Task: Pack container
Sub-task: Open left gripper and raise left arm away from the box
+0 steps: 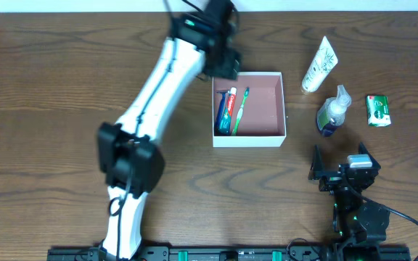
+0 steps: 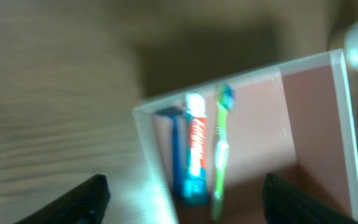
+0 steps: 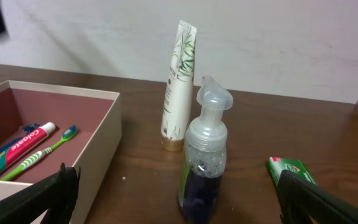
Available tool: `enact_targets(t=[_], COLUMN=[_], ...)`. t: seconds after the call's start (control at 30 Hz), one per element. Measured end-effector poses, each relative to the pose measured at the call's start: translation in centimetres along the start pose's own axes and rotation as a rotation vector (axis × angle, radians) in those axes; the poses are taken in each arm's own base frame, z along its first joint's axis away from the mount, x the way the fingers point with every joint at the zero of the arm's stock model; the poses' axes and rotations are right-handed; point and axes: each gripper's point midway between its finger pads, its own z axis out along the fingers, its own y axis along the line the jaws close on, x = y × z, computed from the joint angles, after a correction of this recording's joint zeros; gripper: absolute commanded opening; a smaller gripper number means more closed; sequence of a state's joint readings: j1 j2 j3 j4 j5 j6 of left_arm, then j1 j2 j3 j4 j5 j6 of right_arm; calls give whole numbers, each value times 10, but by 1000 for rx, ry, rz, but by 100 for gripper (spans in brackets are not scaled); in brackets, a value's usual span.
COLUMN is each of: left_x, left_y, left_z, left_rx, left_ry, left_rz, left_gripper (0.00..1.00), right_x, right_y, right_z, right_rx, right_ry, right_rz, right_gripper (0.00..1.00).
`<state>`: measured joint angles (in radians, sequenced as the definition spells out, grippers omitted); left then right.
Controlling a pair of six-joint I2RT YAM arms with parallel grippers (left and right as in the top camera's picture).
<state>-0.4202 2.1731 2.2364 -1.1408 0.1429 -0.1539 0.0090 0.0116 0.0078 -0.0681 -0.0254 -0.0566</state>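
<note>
Pink-lined container (image 1: 265, 100), toothpaste (image 1: 228, 106) and green toothbrush (image 1: 241, 110) inside

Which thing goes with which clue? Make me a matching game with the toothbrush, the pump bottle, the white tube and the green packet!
Things:
1. toothbrush
2. pump bottle
3. white tube
4. green packet

Clues:
a. has a leaf print on it
b. lies inside the container
c. sits farthest right on the table
d. holds dark blue liquid

Pairs: 1-b, 2-d, 3-a, 4-c
</note>
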Motion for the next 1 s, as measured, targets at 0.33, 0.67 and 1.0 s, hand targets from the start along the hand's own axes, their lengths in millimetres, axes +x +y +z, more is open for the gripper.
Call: enact_targets(t=[0.33,0.67,1.0], left_x=[-34,-4,5], left_y=[176,292,313], left_z=[-140,-159,-166], left_rx=[-263,-404,-427], left_ry=[-309,-301,-305], left_rz=[-301,-517,-559], left_gripper=[98,98,98], right_x=[0,0,-2], right_y=[0,0,0], right_z=[0,0,0], right_rx=[0,0,-1], right_ry=[0,0,-8], right_rz=[0,0,0], right_gripper=[99,99,99])
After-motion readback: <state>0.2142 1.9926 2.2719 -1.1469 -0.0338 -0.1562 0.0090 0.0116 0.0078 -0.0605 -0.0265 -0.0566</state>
